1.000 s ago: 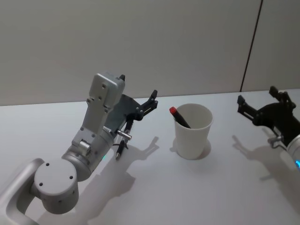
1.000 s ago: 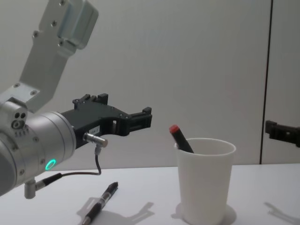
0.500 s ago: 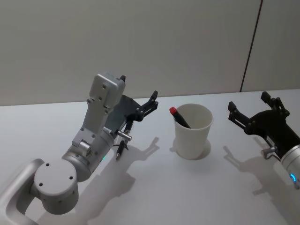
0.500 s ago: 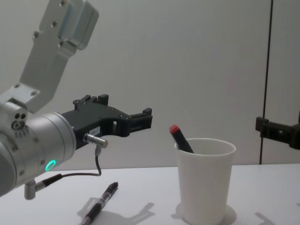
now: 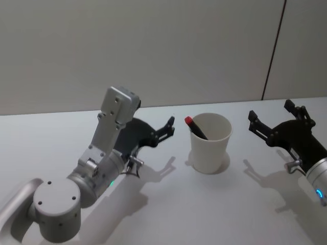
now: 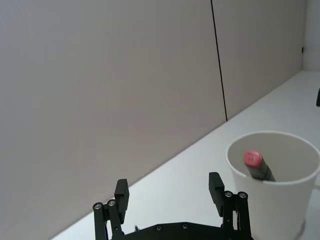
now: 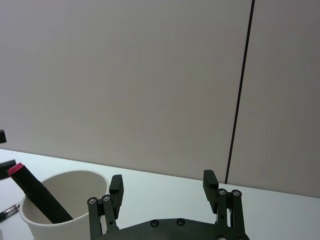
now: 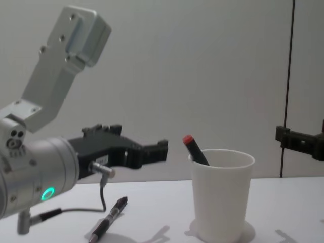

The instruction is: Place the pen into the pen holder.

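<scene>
A black pen [image 8: 109, 223] lies on the white table, left of the pen holder. The pen holder is a white paper cup [image 5: 209, 145] [image 8: 221, 197] [image 6: 272, 212] [image 7: 55, 230] standing upright. A red-capped black marker [image 5: 194, 127] [image 8: 194, 149] [image 6: 256, 164] [image 7: 31, 194] leans inside it. My left gripper [image 5: 167, 128] [image 8: 161, 150] [image 6: 169, 190] hangs open just above the pen, pointing toward the cup, with nothing between its fingers. My right gripper [image 5: 271, 112] [image 7: 163, 185] [image 8: 296, 139] hovers open and empty to the right of the cup.
The table [image 5: 214, 204] is white and bare around the cup. A plain wall stands close behind it, with a dark vertical seam [image 5: 273, 48] at the right.
The left gripper has dropped lower toward the table and the pen. The right gripper moved left toward the cup a second ago and has held still since.
</scene>
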